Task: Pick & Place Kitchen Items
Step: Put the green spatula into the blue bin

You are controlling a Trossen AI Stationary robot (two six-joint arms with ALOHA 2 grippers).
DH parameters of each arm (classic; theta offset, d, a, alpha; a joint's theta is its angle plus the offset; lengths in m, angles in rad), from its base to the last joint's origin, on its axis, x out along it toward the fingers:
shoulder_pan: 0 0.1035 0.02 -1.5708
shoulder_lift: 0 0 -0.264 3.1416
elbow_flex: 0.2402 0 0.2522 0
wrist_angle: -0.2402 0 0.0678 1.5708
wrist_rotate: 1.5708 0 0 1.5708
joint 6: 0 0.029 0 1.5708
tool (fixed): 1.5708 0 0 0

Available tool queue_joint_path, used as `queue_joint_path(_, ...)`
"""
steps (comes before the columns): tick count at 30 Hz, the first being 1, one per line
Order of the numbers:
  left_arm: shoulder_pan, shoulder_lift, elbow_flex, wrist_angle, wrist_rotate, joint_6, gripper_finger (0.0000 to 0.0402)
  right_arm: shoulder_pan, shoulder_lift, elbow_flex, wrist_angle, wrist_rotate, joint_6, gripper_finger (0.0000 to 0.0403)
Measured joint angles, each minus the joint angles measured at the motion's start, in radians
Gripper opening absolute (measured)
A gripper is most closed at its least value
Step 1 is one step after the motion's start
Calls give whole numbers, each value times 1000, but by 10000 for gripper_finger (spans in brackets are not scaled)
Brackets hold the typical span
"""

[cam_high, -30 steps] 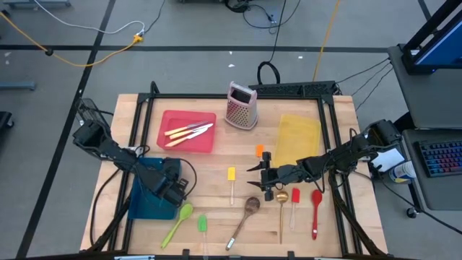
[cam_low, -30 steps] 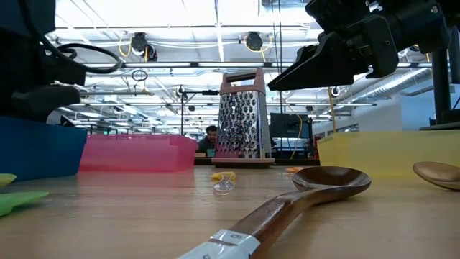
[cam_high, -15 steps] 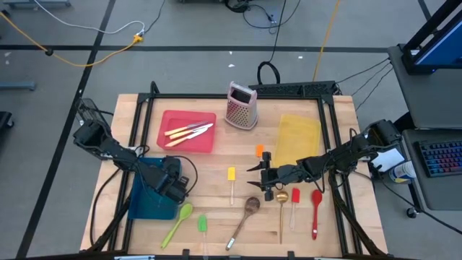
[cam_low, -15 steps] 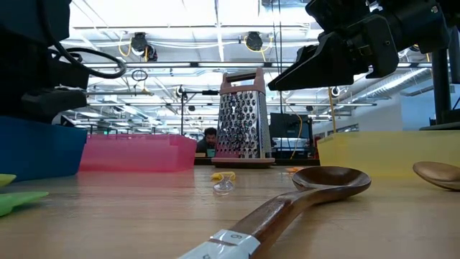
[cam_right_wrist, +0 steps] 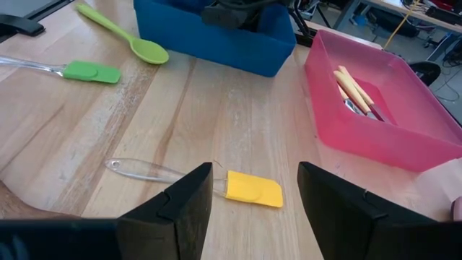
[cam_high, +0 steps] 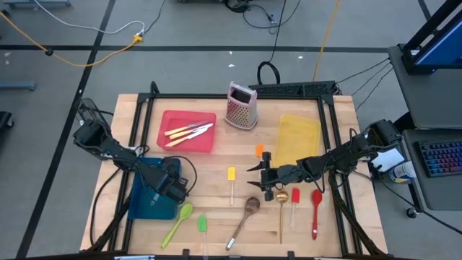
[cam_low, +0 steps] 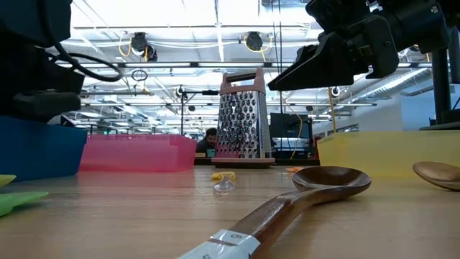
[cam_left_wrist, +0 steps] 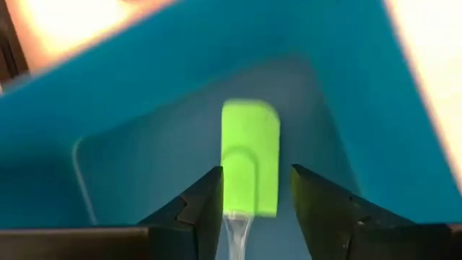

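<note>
My left gripper (cam_left_wrist: 255, 195) hangs over the blue bin (cam_high: 144, 204) at the table's near left, open. A green spatula (cam_left_wrist: 249, 155) lies in the bin between its two fingers, and its clear handle runs back between them. My right gripper (cam_high: 254, 177) stands open above the table's middle, over a yellow spatula (cam_right_wrist: 253, 189) that lies flat on the wood. Near the front edge lie a green spoon (cam_high: 180, 219), a second green spatula (cam_high: 203, 224), a wooden spoon (cam_high: 249, 209), a gold spoon (cam_high: 282, 198), a red spatula (cam_high: 295, 196) and a red spoon (cam_high: 316, 204).
A pink bin (cam_high: 206, 141) holding cream-handled knives (cam_high: 189, 131) stands at the far left. A metal grater (cam_high: 242, 106) stands at the far middle, with a yellow bin (cam_high: 298, 137) to its right. An orange spatula (cam_high: 259, 150) lies beside the yellow bin.
My left gripper has shifted a little over the blue bin. A thin pale handle now shows in the bin beside it in the high view.
</note>
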Motion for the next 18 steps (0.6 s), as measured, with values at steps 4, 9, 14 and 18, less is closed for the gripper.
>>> queue_joint_path(4,0,0,41,-26,52,-21,147,0,0,0,0,0,-11,196)
queue_joint_path(9,0,0,159,-124,24,-10,128,0,0,0,0,1,-11,196)
queue_joint_path(14,-1,0,304,-143,-73,-9,116,0,0,0,-8,0,-7,196)
queue_joint_path(18,-1,0,375,-78,-170,5,116,0,0,0,-10,0,21,196)
